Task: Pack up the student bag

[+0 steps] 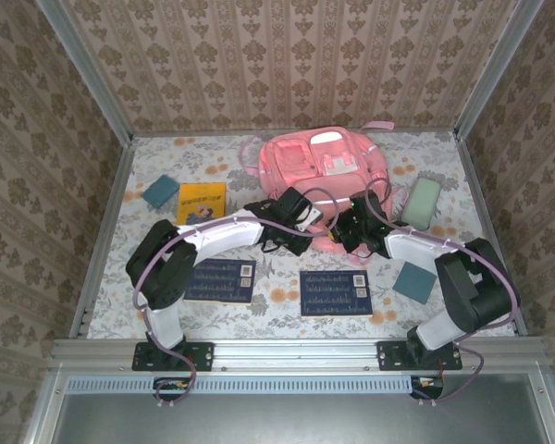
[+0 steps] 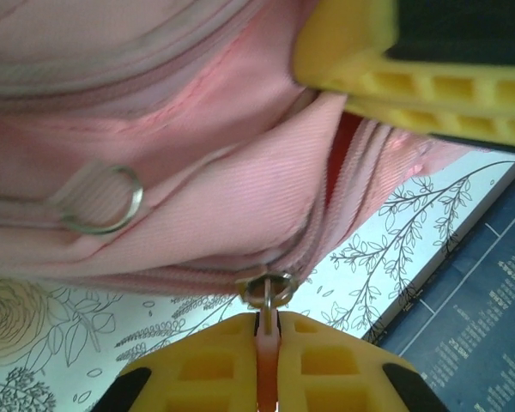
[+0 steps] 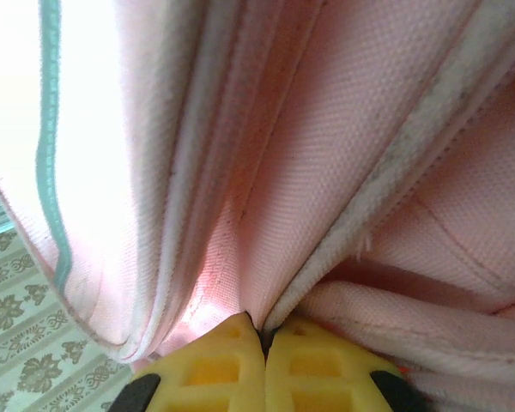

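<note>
The pink student bag [image 1: 324, 166] lies at the back middle of the table, its front pockets facing up. Both grippers meet at its near edge. My left gripper [image 1: 310, 236] is shut on the pink zip pull [image 2: 267, 339], which hangs from a metal ring [image 2: 270, 289] at the end of the bag's zip. My right gripper [image 1: 351, 231] is shut on a fold of the bag's pink fabric [image 3: 326, 172]. One of its yellow fingers [image 2: 412, 77] sits close above the zip in the left wrist view. A second metal ring [image 2: 103, 199] lies on the bag further left.
A yellow book [image 1: 202, 202] and a teal block [image 1: 161, 191] lie at the left. Two dark blue books [image 1: 220, 280] [image 1: 334, 294] lie near the front. A pale green case [image 1: 422, 201] and a teal square [image 1: 414, 281] lie at the right. Metal rails edge the table.
</note>
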{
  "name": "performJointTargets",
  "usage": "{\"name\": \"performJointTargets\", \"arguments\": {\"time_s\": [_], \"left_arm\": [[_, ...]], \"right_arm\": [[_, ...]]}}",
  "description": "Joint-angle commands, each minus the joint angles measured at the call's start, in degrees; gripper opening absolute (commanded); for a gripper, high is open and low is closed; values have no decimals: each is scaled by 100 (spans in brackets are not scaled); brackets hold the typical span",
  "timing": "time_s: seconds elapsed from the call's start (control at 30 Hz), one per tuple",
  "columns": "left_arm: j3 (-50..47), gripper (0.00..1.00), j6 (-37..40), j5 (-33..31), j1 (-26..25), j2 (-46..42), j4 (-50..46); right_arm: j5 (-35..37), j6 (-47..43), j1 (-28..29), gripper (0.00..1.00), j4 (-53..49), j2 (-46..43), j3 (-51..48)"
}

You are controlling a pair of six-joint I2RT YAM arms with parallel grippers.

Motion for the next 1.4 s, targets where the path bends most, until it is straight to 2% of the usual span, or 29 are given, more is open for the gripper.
{"name": "performJointTargets", "arguments": {"time_s": [0.0,0.3,0.67,1.03,1.1,1.37], "left_arm": [[-134,0,50,164,299,-551,86],[-118,0,296,-169,706,-438,-168],[411,0,408,-365,1501,128,-350],[2128,0,381,-690,2073,1606,-782],[2358,0,446,-584,2115,1793,-878],[2182,0,625,-354,2164,1605,-778]], "right_arm": [[410,-413,-42,0,-697,-411,133],[523,-531,-47,0,-1025,-939,35],[591,-620,-48,0,-1280,-1321,-40],[580,-769,-48,0,-1661,-1757,-20],[581,-811,-41,0,-1683,-1816,-8],[153,-962,-40,0,-1413,-1296,349]]}}
